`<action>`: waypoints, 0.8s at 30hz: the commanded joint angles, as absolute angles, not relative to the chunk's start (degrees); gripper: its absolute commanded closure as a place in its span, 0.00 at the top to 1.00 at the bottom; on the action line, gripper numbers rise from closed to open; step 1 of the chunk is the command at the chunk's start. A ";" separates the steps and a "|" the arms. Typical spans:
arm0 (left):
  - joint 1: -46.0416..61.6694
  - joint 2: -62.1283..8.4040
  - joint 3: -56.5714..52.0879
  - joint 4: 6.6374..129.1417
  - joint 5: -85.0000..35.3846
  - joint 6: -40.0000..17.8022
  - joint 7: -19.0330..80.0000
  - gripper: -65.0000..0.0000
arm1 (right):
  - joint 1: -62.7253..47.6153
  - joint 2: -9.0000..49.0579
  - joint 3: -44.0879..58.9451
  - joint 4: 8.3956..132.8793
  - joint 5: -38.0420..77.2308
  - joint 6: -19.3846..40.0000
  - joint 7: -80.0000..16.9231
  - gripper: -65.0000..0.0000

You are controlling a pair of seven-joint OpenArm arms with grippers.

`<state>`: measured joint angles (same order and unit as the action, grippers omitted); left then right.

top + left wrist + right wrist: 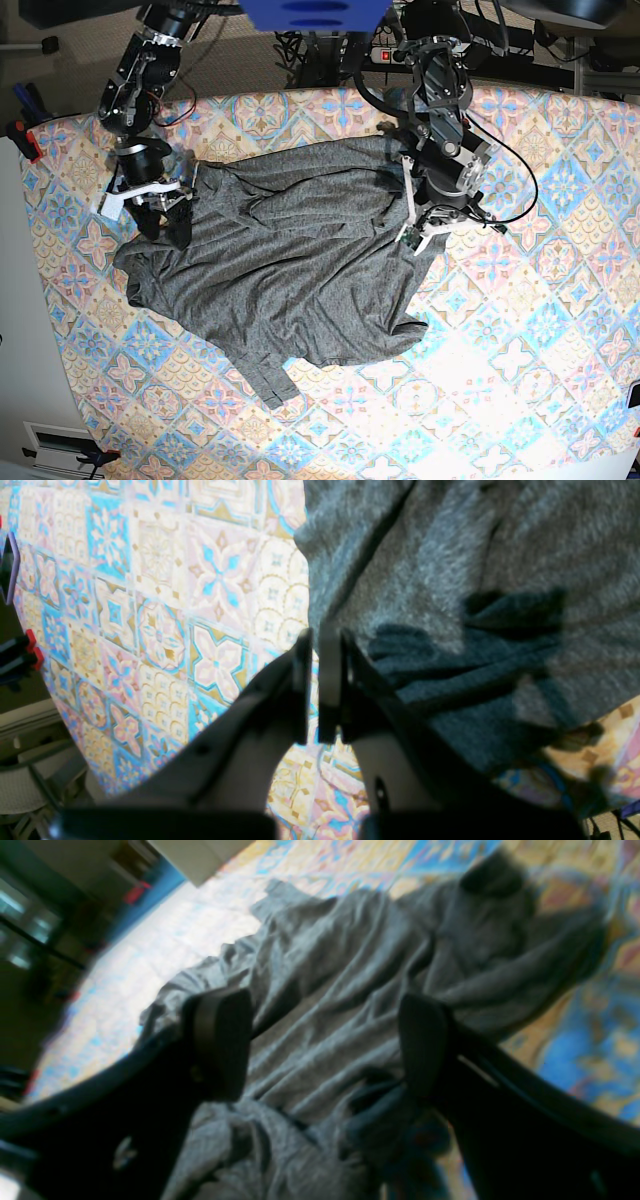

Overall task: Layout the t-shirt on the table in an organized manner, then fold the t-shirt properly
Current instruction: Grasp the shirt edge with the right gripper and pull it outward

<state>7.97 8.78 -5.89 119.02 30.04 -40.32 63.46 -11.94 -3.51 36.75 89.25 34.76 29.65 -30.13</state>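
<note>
The dark grey t-shirt (290,285) lies crumpled and partly spread on the tile-patterned table (540,300), with one sleeve trailing toward the front (275,385). My right gripper (165,215) is open over the shirt's left edge. In the right wrist view it (322,1045) is wide apart above wrinkled grey fabric (330,990), holding nothing. My left gripper (418,238) is at the shirt's right edge. In the left wrist view its fingers (316,680) stand almost together with only tablecloth showing in the slit, and the shirt (475,595) lies just to their right.
Cables and a power strip (385,55) lie behind the table's far edge. A red clamp (28,145) sits at the table's left edge. Bare tablecloth stretches to the right (560,380) and along the front of the shirt.
</note>
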 commanded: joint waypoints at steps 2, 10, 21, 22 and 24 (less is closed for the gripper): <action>7.25 9.00 -5.76 119.87 30.02 -40.00 62.81 0.04 | -11.56 -3.03 36.79 88.13 36.53 30.37 -28.97 0.67; 7.25 9.00 -5.76 119.87 30.29 -40.00 62.81 0.04 | -11.56 -2.95 36.88 81.54 36.35 30.37 -28.97 0.67; 9.10 9.00 -5.67 119.87 29.85 -40.00 62.73 0.04 | -11.56 2.24 33.54 78.37 36.09 30.29 -30.20 0.67; 9.54 8.92 -5.67 119.78 29.85 -40.00 62.73 0.04 | -11.47 3.03 32.22 78.37 36.09 30.20 -30.90 0.67; 10.77 7.78 -5.76 119.78 29.76 -40.00 62.73 0.04 | -11.47 3.82 30.64 78.37 36.09 30.20 -32.04 0.67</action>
